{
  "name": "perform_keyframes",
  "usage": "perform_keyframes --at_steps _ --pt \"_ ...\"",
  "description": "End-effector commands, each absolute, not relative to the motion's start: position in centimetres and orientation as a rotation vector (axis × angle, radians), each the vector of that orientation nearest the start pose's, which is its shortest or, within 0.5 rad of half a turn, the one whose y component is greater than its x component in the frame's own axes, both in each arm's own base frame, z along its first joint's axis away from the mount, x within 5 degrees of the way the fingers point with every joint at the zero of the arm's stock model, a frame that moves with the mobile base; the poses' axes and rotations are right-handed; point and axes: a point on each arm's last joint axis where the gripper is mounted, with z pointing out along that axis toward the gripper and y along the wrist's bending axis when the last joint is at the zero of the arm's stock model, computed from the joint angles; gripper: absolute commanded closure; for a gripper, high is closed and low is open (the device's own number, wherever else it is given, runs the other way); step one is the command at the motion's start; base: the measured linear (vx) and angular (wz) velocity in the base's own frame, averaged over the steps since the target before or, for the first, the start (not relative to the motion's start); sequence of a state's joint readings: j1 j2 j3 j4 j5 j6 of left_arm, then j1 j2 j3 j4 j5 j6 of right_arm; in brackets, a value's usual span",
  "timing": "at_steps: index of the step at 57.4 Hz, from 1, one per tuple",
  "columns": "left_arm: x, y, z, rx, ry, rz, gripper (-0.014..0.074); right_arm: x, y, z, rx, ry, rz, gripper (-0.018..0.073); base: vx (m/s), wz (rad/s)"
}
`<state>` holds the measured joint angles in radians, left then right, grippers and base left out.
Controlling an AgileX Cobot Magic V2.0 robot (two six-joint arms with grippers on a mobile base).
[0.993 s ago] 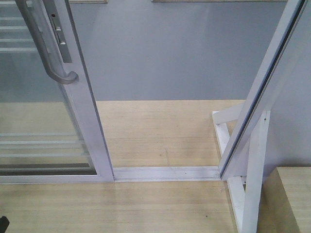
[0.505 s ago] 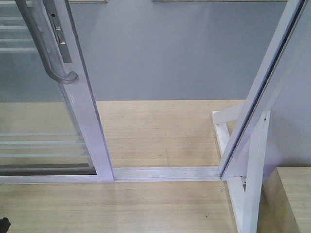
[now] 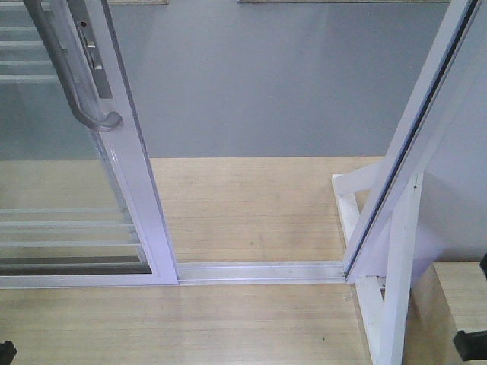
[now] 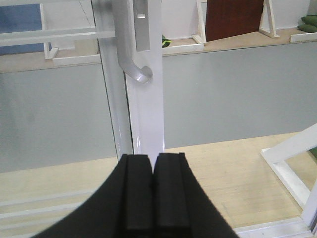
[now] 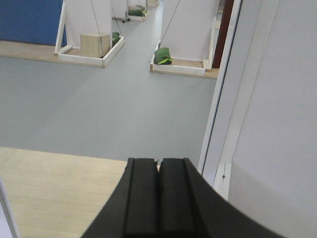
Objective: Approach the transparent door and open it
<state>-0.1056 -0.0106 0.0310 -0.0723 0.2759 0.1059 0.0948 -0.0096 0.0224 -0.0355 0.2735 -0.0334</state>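
While both my claws sit pressed shut on nothing, the doorway stands slid open.
My left gripper (image 4: pixel 153 168) faces the white upright of the tall clear-glass door in its white metal frame (image 3: pixel 133 182), without touching it; its curved pale pull handle (image 3: pixel 72 76) is at upper left. My right gripper (image 5: pixel 158 171) points past a second white-framed panel (image 3: pixel 411 144) and its white triangular brace (image 3: pixel 388 304). Pale wood flooring (image 3: pixel 243 205) meets a grey floor (image 3: pixel 266 84) beyond the track.

even, bright indoor light with soft shadows; faint glare on the transparent door (image 3: pixel 68 190); wrist views slightly soft up close
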Motion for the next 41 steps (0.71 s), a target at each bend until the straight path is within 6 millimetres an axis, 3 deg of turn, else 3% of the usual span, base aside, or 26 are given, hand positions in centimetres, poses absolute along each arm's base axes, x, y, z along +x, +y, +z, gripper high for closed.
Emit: perform_keyframes --at_steps 1,41 --pt "5.49 -0.75 18.33 0.124 1.692 -0.080 0.0599 5.53 0.43 18.69 -0.131 1.665 0.004 0.0561 0.00 0.00" --pt "5.49 -0.75 18.33 0.124 1.692 -0.080 0.0599 5.51 0.42 18.45 -0.133 1.691 0.003 0.0561 0.00 0.00"
